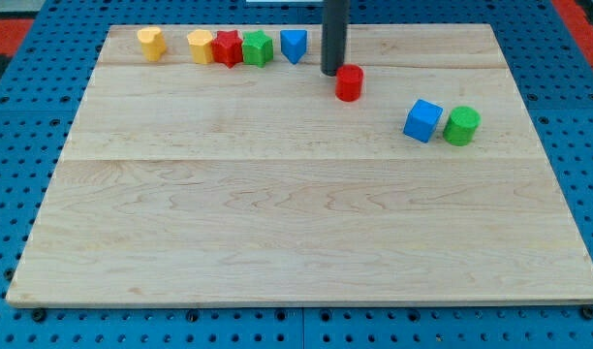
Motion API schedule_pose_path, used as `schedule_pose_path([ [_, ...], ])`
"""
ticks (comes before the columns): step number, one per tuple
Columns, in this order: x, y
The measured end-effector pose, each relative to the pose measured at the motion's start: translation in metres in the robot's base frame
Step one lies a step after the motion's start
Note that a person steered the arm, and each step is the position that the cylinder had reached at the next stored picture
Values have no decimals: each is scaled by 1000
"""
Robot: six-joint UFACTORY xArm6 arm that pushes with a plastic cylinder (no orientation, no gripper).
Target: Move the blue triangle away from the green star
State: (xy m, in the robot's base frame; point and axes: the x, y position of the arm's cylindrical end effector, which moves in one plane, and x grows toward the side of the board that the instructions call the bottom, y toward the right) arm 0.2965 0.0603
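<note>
The blue triangle (294, 45) sits near the view's top, just right of the green star (258, 47), with a small gap between them. The green star touches a red star (227, 47) on its left. My rod comes down from the view's top and my tip (332, 72) rests on the board to the right of the blue triangle, a little lower than it, apart from it. A red cylinder (349, 82) stands right next to my tip on its right.
A yellow block (201, 45) touches the red star's left side, and another yellow block (151, 43) lies further left. A blue cube (423, 120) and a green cylinder (461, 125) sit side by side at the right. The wooden board (296, 242) lies on a blue pegboard.
</note>
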Motion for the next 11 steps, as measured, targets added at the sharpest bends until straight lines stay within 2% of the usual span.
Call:
schedule_pose_path([
  [2,63,18],
  [3,63,17],
  [5,-40,72],
  [6,-86,18],
  [7,-100,-62],
  [8,-67,-92],
  [9,-23,-86],
  [11,-52,-87],
])
